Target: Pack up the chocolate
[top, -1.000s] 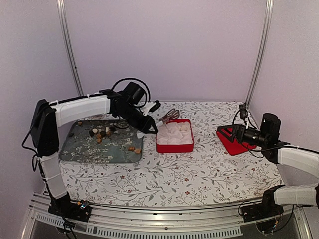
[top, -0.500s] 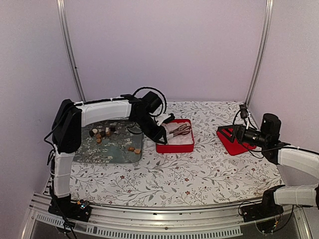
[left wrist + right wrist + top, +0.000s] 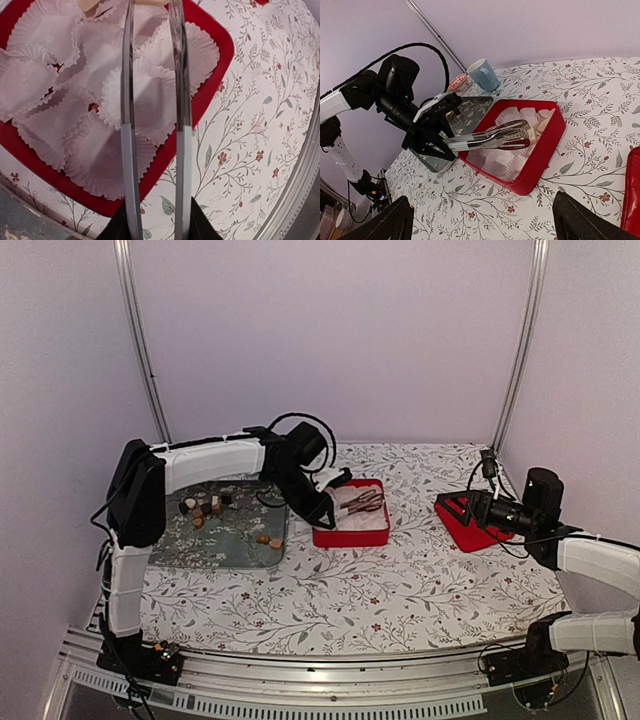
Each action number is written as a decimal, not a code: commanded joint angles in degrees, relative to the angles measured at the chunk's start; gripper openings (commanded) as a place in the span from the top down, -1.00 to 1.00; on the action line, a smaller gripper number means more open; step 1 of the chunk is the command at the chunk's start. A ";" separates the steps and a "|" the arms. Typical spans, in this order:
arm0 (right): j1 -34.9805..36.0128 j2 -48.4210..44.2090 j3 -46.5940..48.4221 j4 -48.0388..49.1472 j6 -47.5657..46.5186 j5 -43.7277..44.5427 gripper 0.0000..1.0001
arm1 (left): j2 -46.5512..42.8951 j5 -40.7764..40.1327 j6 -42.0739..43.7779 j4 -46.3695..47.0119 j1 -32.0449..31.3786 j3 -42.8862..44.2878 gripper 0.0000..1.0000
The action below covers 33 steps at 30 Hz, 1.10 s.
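Several small chocolate lumps [image 3: 203, 507] lie on a grey glass tray [image 3: 225, 545], two more [image 3: 267, 539] near its front right. My left gripper [image 3: 322, 502] is shut on metal tongs [image 3: 363, 502] that reach over the red box [image 3: 350, 536] lined with white paper cups. In the left wrist view the gripper [image 3: 155, 222] holds the tongs [image 3: 128, 100] over the cups [image 3: 45, 85], and a tan lump [image 3: 150, 1] shows between their arms at the top edge. In the right wrist view a whitish lump [image 3: 534, 134] sits at the tongs' tip [image 3: 512, 138]. My right gripper [image 3: 478, 508] is open and empty.
A red lid [image 3: 462, 525] lies at the right, under my right gripper. A blue mug [image 3: 483, 74] and a small red-rimmed cup [image 3: 458, 81] stand behind the tray. The table has a floral cloth [image 3: 400, 590]. Purple walls close the back and sides.
My left arm swung right, carrying the tongs from behind the box's back left corner to over its cups, then held still. The right arm has not moved.
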 commanded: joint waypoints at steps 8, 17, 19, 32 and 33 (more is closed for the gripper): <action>-0.38 0.73 -0.19 -0.24 -0.66 -0.01 -0.98 | 1.91 -0.43 1.05 -0.66 -0.65 2.96 0.38; -0.42 0.60 -0.14 -0.25 -0.66 -0.14 -0.98 | 0.13 -1.34 0.55 -0.62 -0.50 3.16 0.25; -0.37 0.65 -0.15 -0.28 -0.66 -0.17 -0.98 | -1.29 -1.93 0.39 -0.22 -0.49 2.32 0.27; -0.37 0.42 0.20 -0.16 -0.40 -0.84 -0.98 | -24.16 -5.90 -5.49 10.70 4.85 -20.19 0.40; -0.40 0.43 0.15 -0.20 -0.35 -0.88 -0.98 | -25.81 -6.00 -6.11 10.74 5.72 -21.71 0.41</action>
